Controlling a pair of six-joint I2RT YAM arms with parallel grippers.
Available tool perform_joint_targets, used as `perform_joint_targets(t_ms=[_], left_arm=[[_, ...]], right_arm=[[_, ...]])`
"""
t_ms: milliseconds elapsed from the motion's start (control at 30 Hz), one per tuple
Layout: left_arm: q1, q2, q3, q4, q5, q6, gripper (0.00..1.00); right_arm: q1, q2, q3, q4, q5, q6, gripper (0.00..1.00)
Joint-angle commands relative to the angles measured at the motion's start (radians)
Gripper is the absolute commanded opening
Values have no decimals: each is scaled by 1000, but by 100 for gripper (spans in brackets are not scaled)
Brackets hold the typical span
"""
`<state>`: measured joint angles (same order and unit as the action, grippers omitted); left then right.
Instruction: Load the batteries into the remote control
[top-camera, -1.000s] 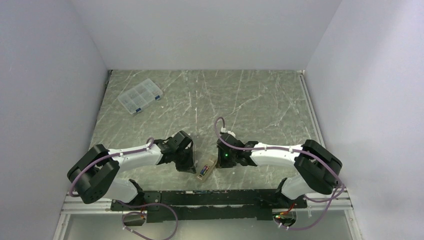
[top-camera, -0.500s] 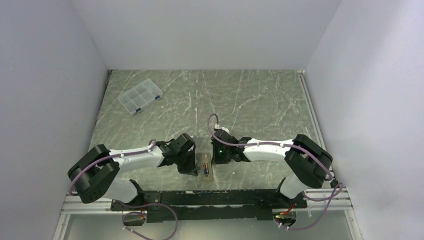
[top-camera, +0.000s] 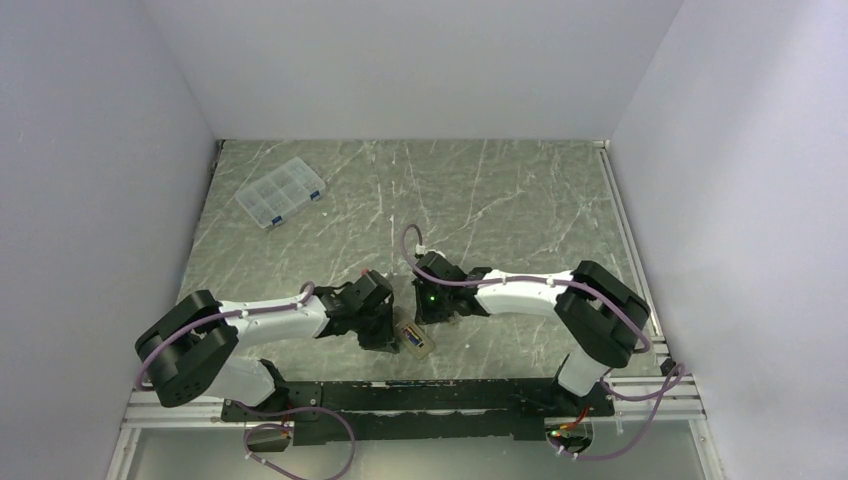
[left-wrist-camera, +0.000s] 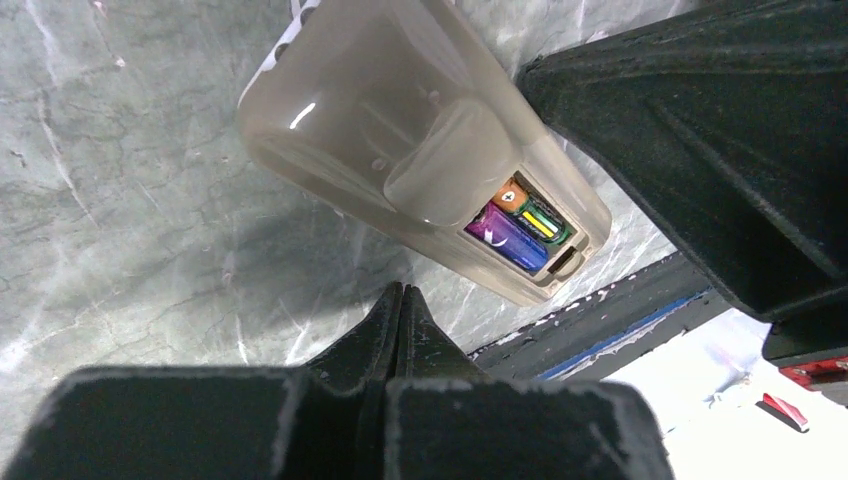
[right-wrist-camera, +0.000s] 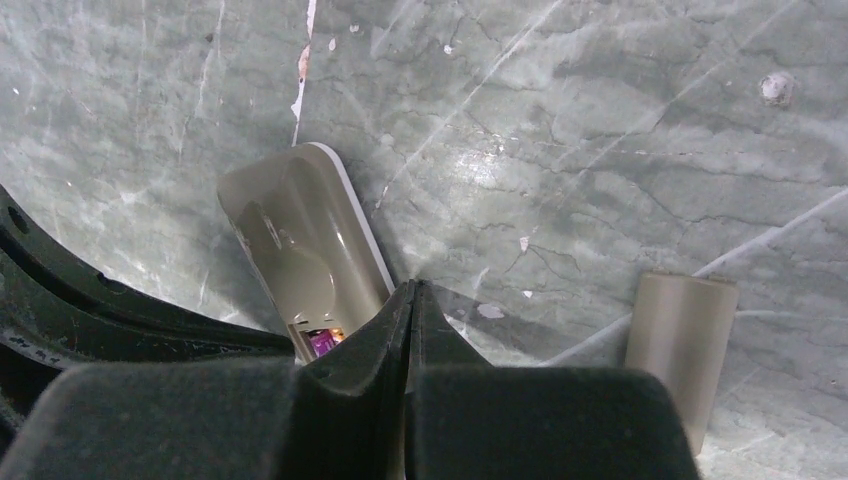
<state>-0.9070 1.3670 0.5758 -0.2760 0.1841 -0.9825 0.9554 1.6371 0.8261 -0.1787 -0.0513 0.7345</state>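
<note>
The remote control (top-camera: 411, 338) has turned between the closed, empty left gripper (left-wrist-camera: 400, 295) and right gripper (right-wrist-camera: 412, 290). The batteries (left-wrist-camera: 515, 225) sit inside; likely only the cover (right-wrist-camera: 680, 355) remains.

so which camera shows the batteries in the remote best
The left wrist view: both batteries lie side by side in the remote control's open bay, unblocked. The right wrist view shows only a purple sliver beside the right gripper. In the top view they are small but can be made out.

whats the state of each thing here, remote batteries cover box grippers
remote control: back up, battery bay open
batteries: both seated in the bay
cover: off, lying apart from the remote
clear box: lid cannot be told
left gripper: shut, empty
right gripper: shut, empty
</note>
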Motion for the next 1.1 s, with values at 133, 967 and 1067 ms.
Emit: perform_joint_targets(t_ms=[133, 967, 1067], left_arm=[[-25, -8, -8, 51, -45, -41, 0], [-56, -163, 106, -210, -159, -22, 11], [-57, -196, 132, -276, -182, -11, 19]], right_arm=[[-5, -29, 54, -106, 30, -80, 0], [-38, -358, 90, -479, 244, -233, 33], [-39, -347, 83, -484, 242, -234, 45]])
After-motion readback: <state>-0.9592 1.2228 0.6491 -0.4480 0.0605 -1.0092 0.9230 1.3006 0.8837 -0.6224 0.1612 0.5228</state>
